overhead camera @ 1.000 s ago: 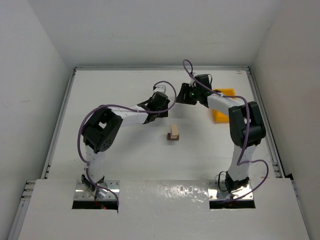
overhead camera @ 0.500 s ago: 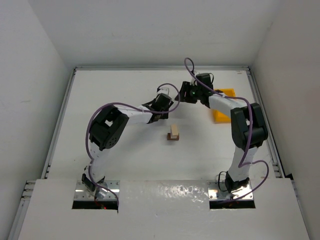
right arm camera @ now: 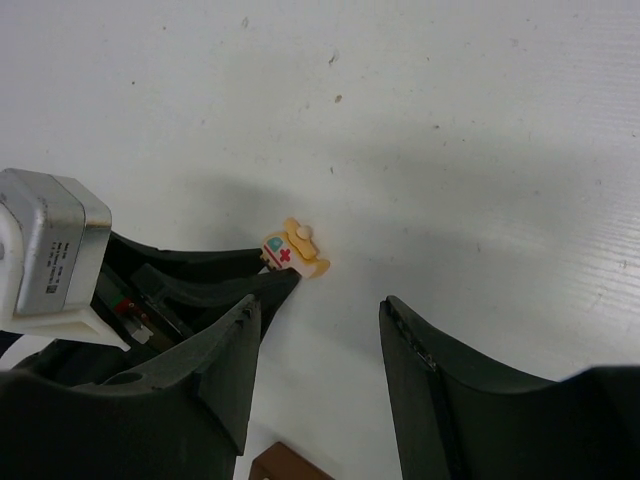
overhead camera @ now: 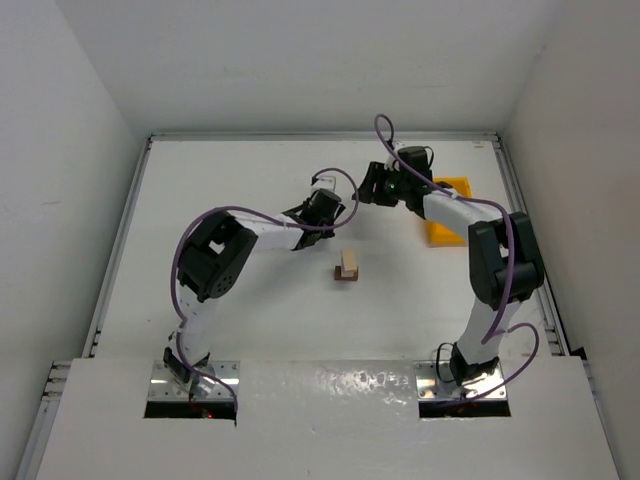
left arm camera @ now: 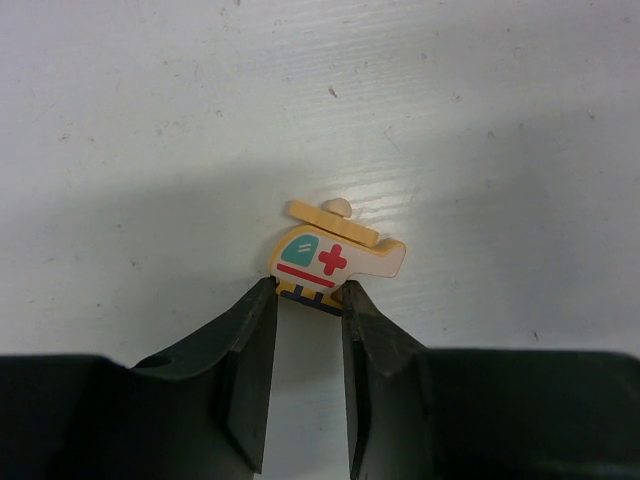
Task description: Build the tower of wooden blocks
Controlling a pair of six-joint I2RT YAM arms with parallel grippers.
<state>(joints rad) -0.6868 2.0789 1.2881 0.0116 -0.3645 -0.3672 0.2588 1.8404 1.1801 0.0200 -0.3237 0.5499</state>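
Observation:
A small yellow wooden helicopter block (left arm camera: 337, 258) with a red cross lies flat on the white table. My left gripper (left arm camera: 308, 290) pinches its lower edge, one fingertip against each side. The right wrist view shows the same block (right arm camera: 293, 250) at the tips of the left gripper's fingers (right arm camera: 250, 285). My right gripper (right arm camera: 320, 305) hangs open just beside it, nothing between its fingers. In the top view a light tan block sits on a dark brown one as a short stack (overhead camera: 347, 267), nearer the bases than both grippers (overhead camera: 340, 207) (overhead camera: 368, 188).
A yellow plastic bin (overhead camera: 447, 222) sits at the right, partly under the right arm. The corner of a brown block (right arm camera: 285, 465) shows at the bottom of the right wrist view. White walls enclose the table on three sides.
The left arm lowered slightly and its jaws narrowed onto the helicopter block. The right gripper rose slightly, still open. The stack stayed put.

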